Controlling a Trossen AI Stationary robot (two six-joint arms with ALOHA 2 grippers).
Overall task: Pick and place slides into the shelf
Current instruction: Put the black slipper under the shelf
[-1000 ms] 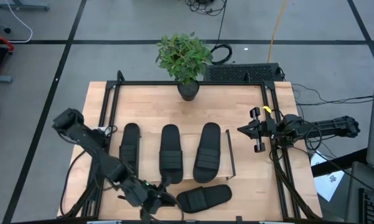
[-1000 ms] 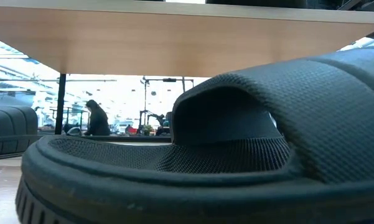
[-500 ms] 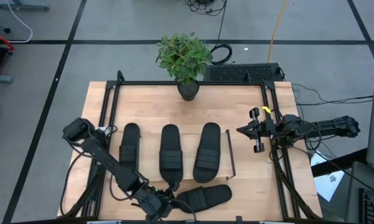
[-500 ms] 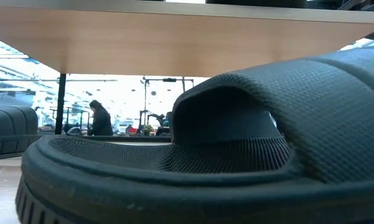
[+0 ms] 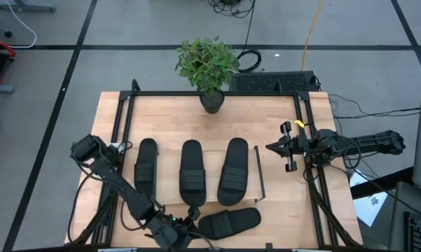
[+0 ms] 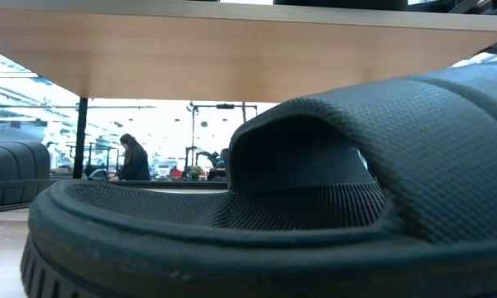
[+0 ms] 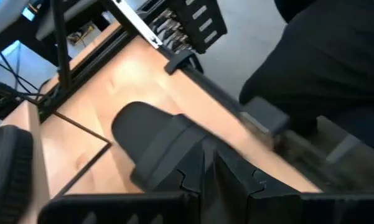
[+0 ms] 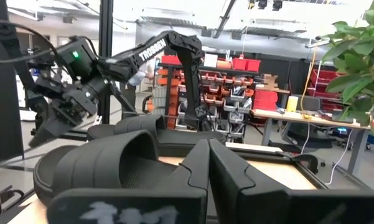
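Left hand [image 5: 184, 229] sits low at the surface's near edge, just beside the toe end of the fourth slide [image 5: 229, 222], which lies crosswise in front of the shelf [image 5: 257, 183]. Its fingers [image 7: 227, 177] are nearly pressed together, only a thin slit between them, and they hold nothing; in the wrist view their tips point at the slide's strap and look close to it, though contact cannot be confirmed. Two other slides [image 5: 191, 173] already lie side by side, lengthwise, within the shelf's frame, and a third lies just left of it.

The risk, as a judgement: with the fingers this narrow, an advance would push the slide rather than grip it, sliding it along the near edge or off it. They need to spread before they can take the strap or sole. A one-sided pinch on soft foam could also let the slide twist and catch on the shelf's wire frame.

Right hand [image 5: 272, 146] waits by the right edge, fingers shut, empty.
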